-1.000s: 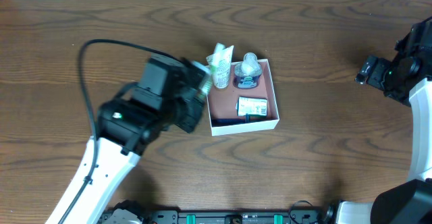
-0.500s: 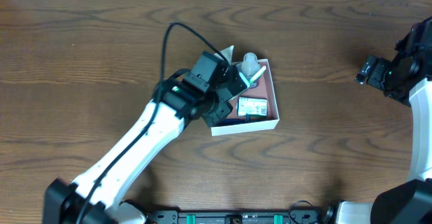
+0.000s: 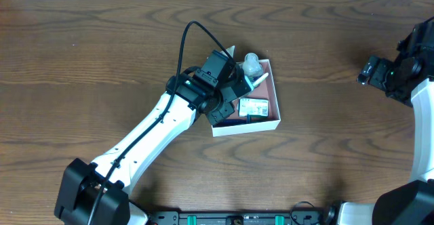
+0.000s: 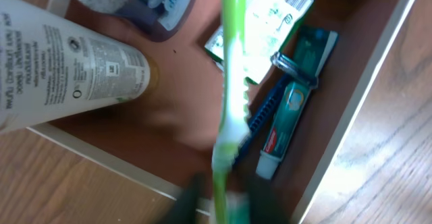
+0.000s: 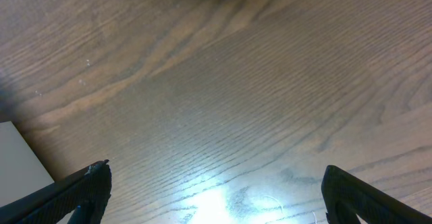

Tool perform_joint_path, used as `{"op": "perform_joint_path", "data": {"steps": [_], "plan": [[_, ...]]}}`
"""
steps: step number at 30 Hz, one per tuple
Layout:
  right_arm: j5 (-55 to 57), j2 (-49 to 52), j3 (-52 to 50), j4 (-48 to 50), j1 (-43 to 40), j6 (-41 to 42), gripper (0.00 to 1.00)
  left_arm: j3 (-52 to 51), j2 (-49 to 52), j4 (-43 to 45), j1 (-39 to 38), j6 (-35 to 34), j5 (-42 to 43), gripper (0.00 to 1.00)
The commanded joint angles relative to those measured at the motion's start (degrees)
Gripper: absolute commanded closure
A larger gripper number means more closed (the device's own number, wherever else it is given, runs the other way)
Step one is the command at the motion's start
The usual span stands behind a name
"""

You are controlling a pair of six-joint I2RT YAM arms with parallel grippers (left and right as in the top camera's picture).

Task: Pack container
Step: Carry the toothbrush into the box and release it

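Observation:
The container [image 3: 245, 128] is a shallow white box with a reddish-brown inside, at mid-table. My left gripper [image 3: 239, 88] hovers over its left half. In the left wrist view a green and white toothbrush [image 4: 231, 82] stands blurred between the left gripper's [image 4: 227, 198] fingers. The jaws stand a little apart, with a gap beside the handle. The container's white wall [image 4: 351, 116] runs along the right. My right gripper [image 3: 371, 71] waits far right, open over bare wood [image 5: 216, 190].
Inside the container lie a small toothpaste tube [image 4: 287, 126], a blue razor [image 4: 266, 106], a green-white packet [image 4: 270, 21] and a purple bottle with a clear cap. A large white tube [image 4: 67, 55] leans across the container's far left edge.
My left arm swung right from beside the container to over it, carrying the toothbrush. Its jaws have parted from shut. The right arm has not moved.

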Motion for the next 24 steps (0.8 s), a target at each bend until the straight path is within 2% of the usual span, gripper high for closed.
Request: {"op": "perform_joint_path", "data": {"steps": [1,2,5,14,21,23,24], "plan": [[0.0,0.13,0.17,-0.02,-0.22,0.66,0.01,0.2,0.31,0.48,-0.07,0.61,-0.68,0.4],[0.0,0.13,0.17,0.0,-0.22,0.66,0.01,0.2,0.31,0.7,-0.07,0.61,-0.68,0.31],[0.0,0.13,0.17,0.0,-0.22,0.66,0.01,0.2,0.31,1.36,-0.07,0.61,-0.68,0.23],[0.0,0.13,0.17,0.0,-0.22,0.66,0.01,0.2,-1.77,1.75,-0.09,0.5,-0.68,0.22],[0.0,0.13,0.17,0.0,-0.22,0.66,0.01,0.2,-12.28,-2.25,-0.07,-0.81,-0.68,0.22],[0.0,0.13,0.17,0.0,-0.22,0.66,0.01,0.2,-16.44,-4.92,-0.07,-2.03,-0.7,0.15],[0.0,0.13,0.17,0.0,-0.22,0.66,0.01,0.2,-18.25,-6.1,-0.07,-2.58,-0.72,0.07]]}}
